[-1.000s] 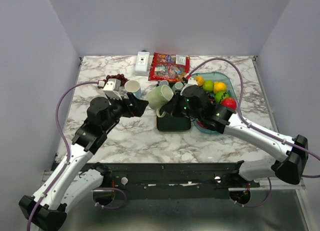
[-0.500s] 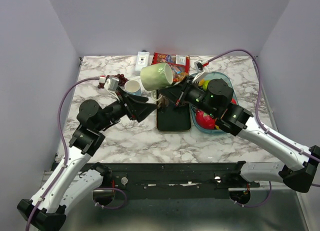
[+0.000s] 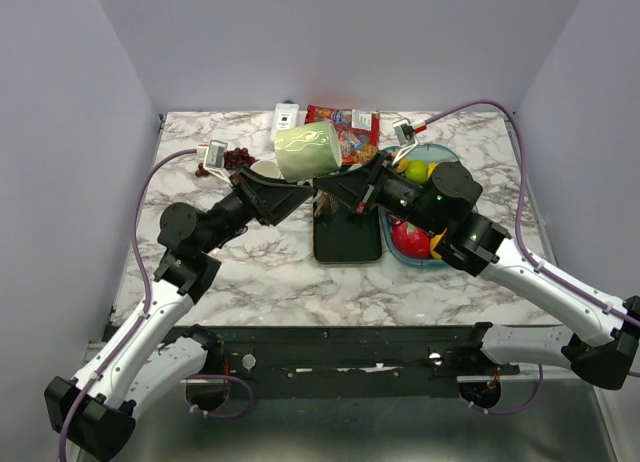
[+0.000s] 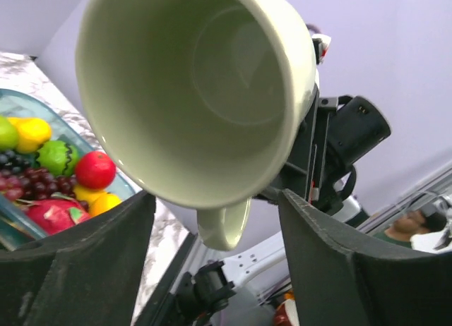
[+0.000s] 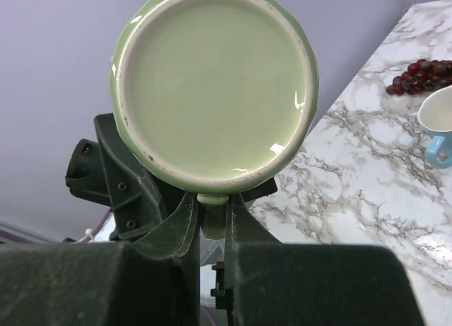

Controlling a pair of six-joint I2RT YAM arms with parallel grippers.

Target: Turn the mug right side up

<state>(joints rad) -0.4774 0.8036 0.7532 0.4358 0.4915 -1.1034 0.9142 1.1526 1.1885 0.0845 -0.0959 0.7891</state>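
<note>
Raised since earlier, one green mug (image 3: 308, 150) hangs tilted above the black tray (image 3: 348, 240). Right gripper (image 5: 212, 224) clamps its handle; left gripper (image 3: 297, 190) gapes wide, holding nothing. One red packet (image 3: 357, 134), writing unreadable.

Glossy glazed ceramic mug (image 5: 215, 86); smooth marble-patterned table (image 3: 270, 272).

Quick count, here we go: one green mug (image 3: 307, 150), one light blue cup (image 5: 439, 121), one bunch of grapes (image 3: 237, 158), one snack bag (image 3: 358, 142), one white box (image 3: 286, 118), one black tray (image 3: 347, 240), one fruit dish (image 3: 418, 261). Two tools: left tool (image 3: 296, 192), right tool (image 3: 322, 185).
</note>
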